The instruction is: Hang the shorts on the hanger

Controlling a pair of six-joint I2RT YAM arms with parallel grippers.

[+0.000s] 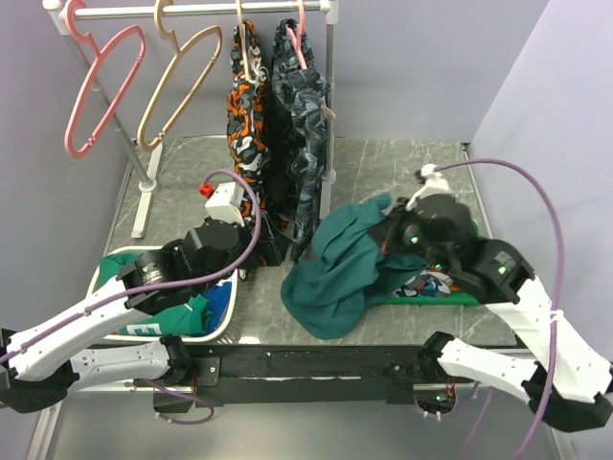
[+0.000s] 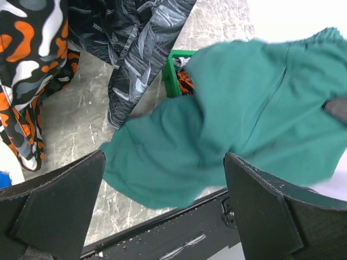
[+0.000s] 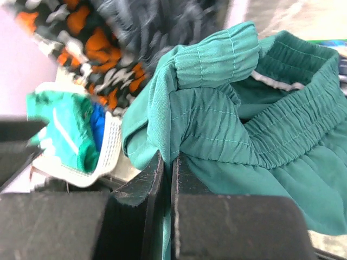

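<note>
Only the wrist view shows right hand pinching shorts, probably waistband.

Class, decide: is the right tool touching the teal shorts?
Touching. The right wrist view shows the right tool closed on a fold of the shorts.

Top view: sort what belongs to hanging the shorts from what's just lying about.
Job:
teal shorts
tan hanger

Lying about:
pink hanger
orange camouflage shorts
grey camouflage shorts
white basket
green tray
</note>
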